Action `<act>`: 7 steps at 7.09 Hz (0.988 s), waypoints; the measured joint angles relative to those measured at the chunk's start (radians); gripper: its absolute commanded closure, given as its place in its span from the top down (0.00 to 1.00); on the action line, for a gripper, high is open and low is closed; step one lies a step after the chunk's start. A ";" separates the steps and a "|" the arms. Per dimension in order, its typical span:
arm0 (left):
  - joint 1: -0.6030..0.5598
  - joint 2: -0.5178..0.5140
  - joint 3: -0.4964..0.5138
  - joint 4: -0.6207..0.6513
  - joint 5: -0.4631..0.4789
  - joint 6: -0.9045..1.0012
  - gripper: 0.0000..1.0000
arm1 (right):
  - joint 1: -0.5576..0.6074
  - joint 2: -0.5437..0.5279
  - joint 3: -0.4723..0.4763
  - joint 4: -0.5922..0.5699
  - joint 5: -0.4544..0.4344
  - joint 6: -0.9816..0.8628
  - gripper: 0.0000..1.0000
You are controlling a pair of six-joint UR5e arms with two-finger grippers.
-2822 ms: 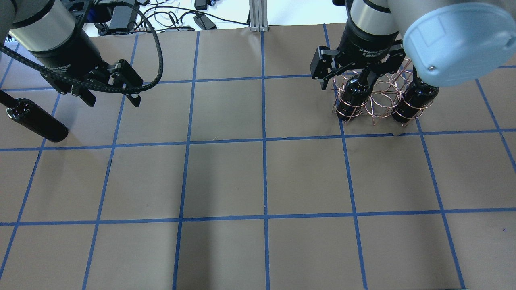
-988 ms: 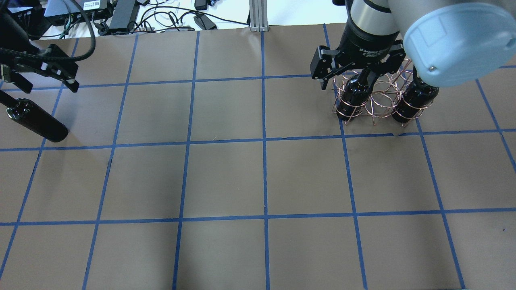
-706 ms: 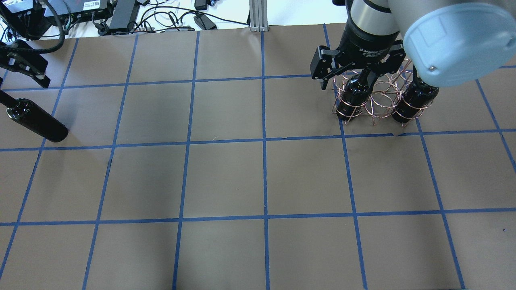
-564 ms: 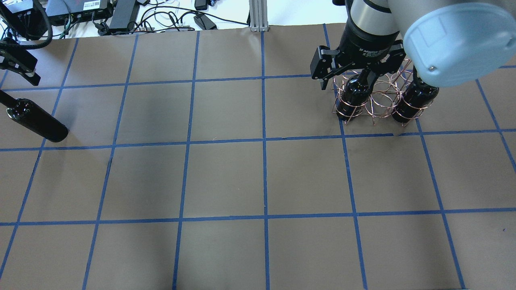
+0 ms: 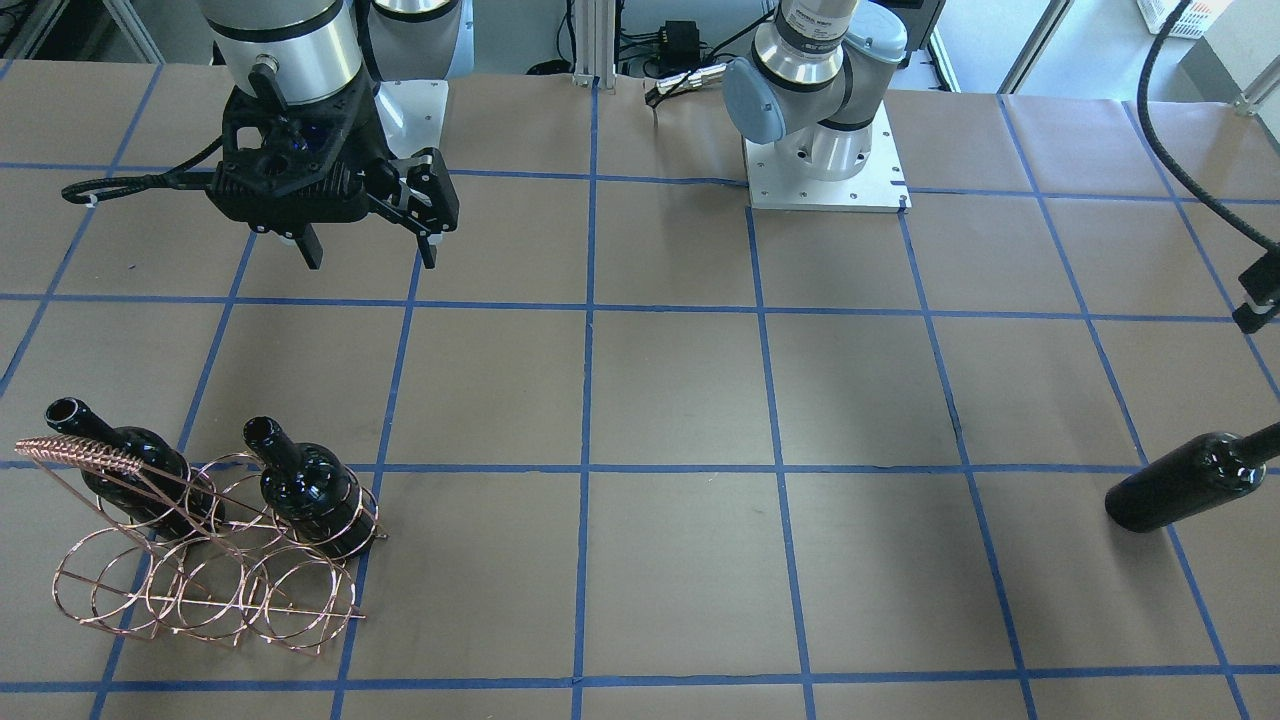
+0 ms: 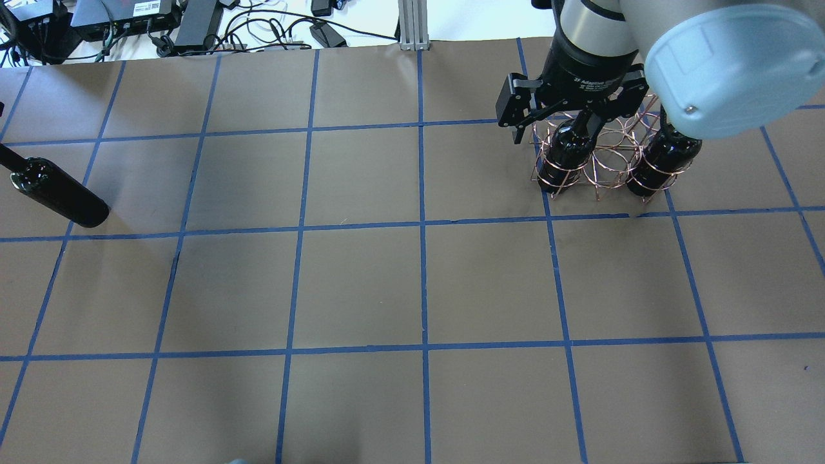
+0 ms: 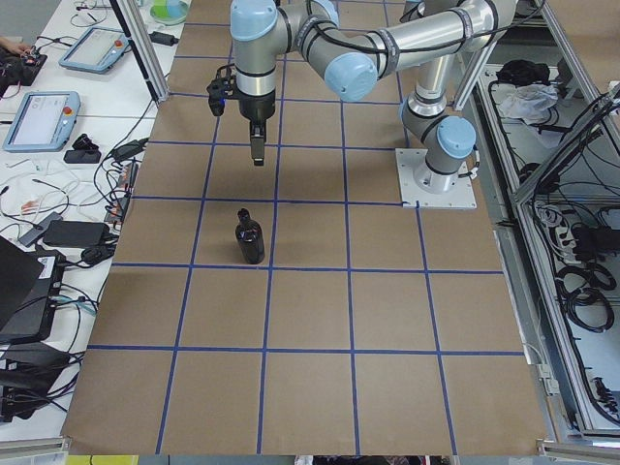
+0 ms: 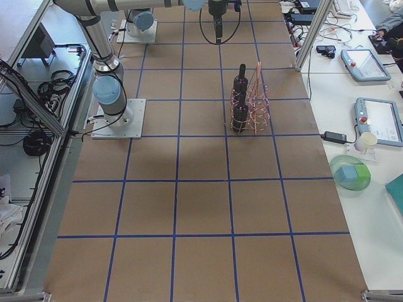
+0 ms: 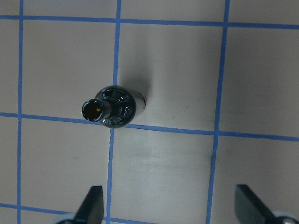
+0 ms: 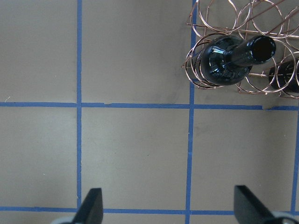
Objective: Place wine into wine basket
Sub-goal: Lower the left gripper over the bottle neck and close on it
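One brown paper-covered tabletop (image 6: 361,283), ruled into squares by blue tape. Over its right-hand half, the grey-and-silver right arm (image 6: 722,58). Beneath that, toward the long edge opposite the robot, a copper-coloured wire wine basket (image 5: 205,590) of round loops in two rows, with a coiled handle bar (image 5: 80,452) on top. In the end loops of its robot-side row, a glossy black glass bottle (image 5: 310,490) and a second black bottle (image 5: 135,470), one bare loop between them. On the left-hand half, well apart from the basket, the unlabelled black wine bottle (image 6: 58,193), upright on the paper. Near the basket on its robot side, above the paper, the black two-finger right gripper (image 5: 370,258), jaws spread wide, empty. Above the lone bottle and off to one side of its mouth, the left gripper (image 9: 169,189), fingers (image 9: 93,205) far apart, grasping nothing.
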 measured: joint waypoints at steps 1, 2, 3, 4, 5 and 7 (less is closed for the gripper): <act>0.007 -0.033 0.003 0.047 -0.009 0.001 1.00 | 0.000 0.000 0.000 -0.001 -0.001 0.000 1.00; 0.009 -0.066 0.004 0.102 -0.020 0.008 1.00 | 0.000 0.001 0.000 -0.014 -0.002 0.001 1.00; 0.010 -0.089 0.004 0.143 -0.025 0.020 1.00 | -0.004 0.002 -0.001 -0.039 -0.002 0.001 1.00; 0.011 -0.106 0.010 0.164 -0.033 0.035 1.00 | -0.011 0.003 -0.003 -0.060 -0.004 0.001 1.00; 0.017 -0.123 0.021 0.172 -0.050 0.054 1.00 | -0.023 0.003 -0.009 -0.069 -0.006 0.001 1.00; 0.042 -0.148 0.034 0.175 -0.072 0.085 1.00 | -0.084 0.000 -0.037 -0.071 -0.001 0.001 1.00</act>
